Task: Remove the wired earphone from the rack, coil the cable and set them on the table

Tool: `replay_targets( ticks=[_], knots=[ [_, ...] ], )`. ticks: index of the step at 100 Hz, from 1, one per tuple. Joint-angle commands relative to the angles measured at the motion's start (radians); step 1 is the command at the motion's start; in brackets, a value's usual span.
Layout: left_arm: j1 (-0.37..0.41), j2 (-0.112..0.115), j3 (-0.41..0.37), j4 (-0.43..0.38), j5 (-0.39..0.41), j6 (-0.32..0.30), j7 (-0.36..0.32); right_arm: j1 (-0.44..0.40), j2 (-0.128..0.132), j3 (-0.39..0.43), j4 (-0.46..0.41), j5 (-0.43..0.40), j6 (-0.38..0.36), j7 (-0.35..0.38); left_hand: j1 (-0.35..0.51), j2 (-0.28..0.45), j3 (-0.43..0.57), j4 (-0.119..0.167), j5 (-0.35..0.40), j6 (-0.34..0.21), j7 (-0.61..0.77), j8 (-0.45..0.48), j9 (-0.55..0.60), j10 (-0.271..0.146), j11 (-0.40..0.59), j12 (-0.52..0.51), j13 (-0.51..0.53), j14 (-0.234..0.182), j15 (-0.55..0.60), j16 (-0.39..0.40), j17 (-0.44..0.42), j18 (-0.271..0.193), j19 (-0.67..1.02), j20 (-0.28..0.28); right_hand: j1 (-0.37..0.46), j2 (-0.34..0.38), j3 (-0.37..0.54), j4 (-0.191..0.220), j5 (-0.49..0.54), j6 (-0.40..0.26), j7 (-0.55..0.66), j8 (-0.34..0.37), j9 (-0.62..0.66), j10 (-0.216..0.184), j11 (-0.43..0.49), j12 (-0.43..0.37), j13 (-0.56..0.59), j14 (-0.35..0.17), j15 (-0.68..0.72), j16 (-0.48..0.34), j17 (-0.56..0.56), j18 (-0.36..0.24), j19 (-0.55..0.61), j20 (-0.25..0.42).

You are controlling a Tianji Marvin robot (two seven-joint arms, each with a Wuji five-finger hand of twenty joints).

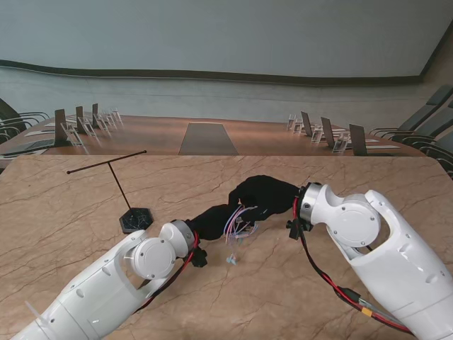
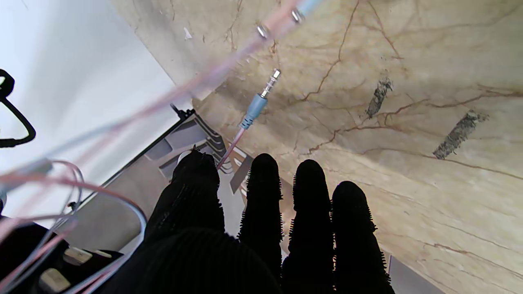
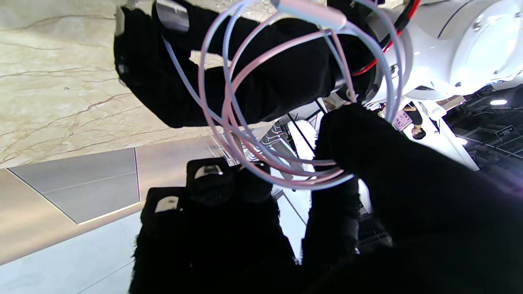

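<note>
The wired earphone's cable [image 1: 237, 223] hangs as several pink and pale-blue loops in the air above the middle of the counter [image 1: 64, 212], gathered between the two black-gloved hands. In the right wrist view the loops [image 3: 286, 122] form a rough ring that passes around the right hand's fingers [image 3: 229, 183] and thumb, with a pale inline piece at the far side of the ring. The right hand [image 1: 265, 195] is curled and hooked through the coil, so it holds the cable. The left hand [image 1: 212, 221] sits just beside the loops on the robot's left; in its own wrist view four fingers [image 2: 263, 183] lie straight and side by side, strands [image 2: 229, 147] run past them, and the pictures do not settle whether that hand grips the cable or only touches it. The blue-sleeved audio plug [image 2: 257, 106] dangles beyond those fingertips above the marble surface. In the stand view a small pale piece [image 1: 231, 259] hangs from the coil above the counter, nearer to the robot than the hands; it is too small to identify.

The rack [image 1: 124, 191], a thin dark T-shaped rod on a black hexagonal base, stands upright to the robot's left, well apart from the coil, with its crossbar bare.
</note>
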Motion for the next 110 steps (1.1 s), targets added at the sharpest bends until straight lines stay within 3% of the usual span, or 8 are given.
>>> replay_targets(
  ticks=[1,16,35,46,66,88,110],
  knots=[
    [0.001,-0.004,-0.009,0.002,0.004,-0.002,0.005,-0.017,0.003,0.005,-0.017,-0.007,-0.006,0.009,0.053,0.022,-0.007,0.001,0.014,-0.052,0.028,0.033,-0.036,-0.004,-0.019,0.027,-0.039,-0.018,-0.003,0.005,-0.029,-0.015,-0.019,-0.017,0.045,0.013,0.125,0.081,0.091,-0.105,0.082,0.046,-0.019,0.115,0.024,-0.009,0.009,0.075,0.014,-0.008,-0.046,-0.074,-0.035,-0.007],
    [0.001,-0.002,-0.025,0.001,0.028,-0.004,0.016,-0.04,0.008,0.027,-0.034,-0.017,-0.007,0.021,0.038,0.018,-0.004,-0.001,0.028,-0.061,-0.012,0.106,-0.114,-0.021,-0.012,0.08,-0.105,-0.055,-0.015,0.027,-0.073,-0.045,-0.084,-0.03,0.047,0.009,0.129,0.083,0.092,-0.103,0.083,0.044,-0.023,0.116,0.023,-0.008,0.005,0.075,0.011,-0.008,-0.05,-0.075,-0.037,-0.008],
    [0.002,0.004,-0.043,-0.004,0.066,-0.005,0.02,-0.063,0.013,0.054,-0.054,-0.025,-0.016,0.034,0.033,0.003,-0.001,0.0,0.061,-0.063,-0.048,0.139,-0.122,-0.05,0.123,0.262,-0.129,-0.113,0.077,0.126,-0.096,-0.073,-0.072,0.02,0.046,0.007,0.132,0.083,0.092,-0.101,0.083,0.042,-0.023,0.117,0.022,-0.007,0.005,0.075,0.011,-0.007,-0.05,-0.075,-0.037,-0.009],
    [-0.001,0.009,-0.048,-0.009,0.083,-0.009,0.011,-0.069,0.015,0.062,-0.058,-0.029,-0.018,0.039,0.046,-0.002,0.002,-0.001,0.072,-0.03,-0.062,0.148,-0.041,-0.051,0.197,0.295,-0.07,-0.108,0.14,0.166,-0.068,-0.053,-0.017,0.063,0.045,0.007,0.134,0.084,0.092,-0.101,0.084,0.042,-0.024,0.116,0.022,-0.007,0.005,0.074,0.011,-0.007,-0.049,-0.075,-0.037,-0.009],
    [-0.008,0.015,-0.049,-0.015,0.09,-0.017,-0.007,-0.075,0.016,0.071,-0.063,-0.035,-0.012,0.046,0.09,-0.006,0.0,-0.007,0.038,0.085,-0.012,0.177,0.133,-0.03,0.274,0.247,0.087,-0.059,0.234,0.181,0.034,0.011,0.113,0.111,0.046,0.007,0.135,0.084,0.092,-0.1,0.085,0.041,-0.023,0.117,0.023,-0.007,0.005,0.075,0.011,-0.006,-0.048,-0.074,-0.036,-0.01],
    [-0.017,0.017,-0.051,-0.015,0.105,-0.041,-0.006,-0.074,0.017,0.074,-0.062,-0.037,-0.014,0.049,0.091,-0.034,0.063,-0.025,-0.006,-0.001,0.171,0.251,0.209,-0.049,0.304,0.245,0.166,-0.03,0.269,0.17,0.103,0.064,0.149,0.124,0.046,0.007,0.137,0.085,0.093,-0.097,0.087,0.042,-0.02,0.116,0.023,-0.007,0.008,0.074,0.012,-0.006,-0.045,-0.073,-0.035,-0.01],
    [-0.02,0.027,-0.063,-0.038,0.097,-0.043,-0.043,-0.067,0.017,0.071,-0.057,-0.039,-0.016,0.049,0.091,0.015,0.082,-0.035,-0.045,-0.035,0.217,0.325,0.18,-0.073,0.335,0.243,0.161,-0.048,0.291,0.182,0.105,0.058,0.159,0.14,0.045,0.007,0.137,0.086,0.09,-0.097,0.089,0.044,-0.018,0.115,0.024,-0.008,0.011,0.074,0.013,-0.005,-0.041,-0.073,-0.034,-0.01]
  ],
)
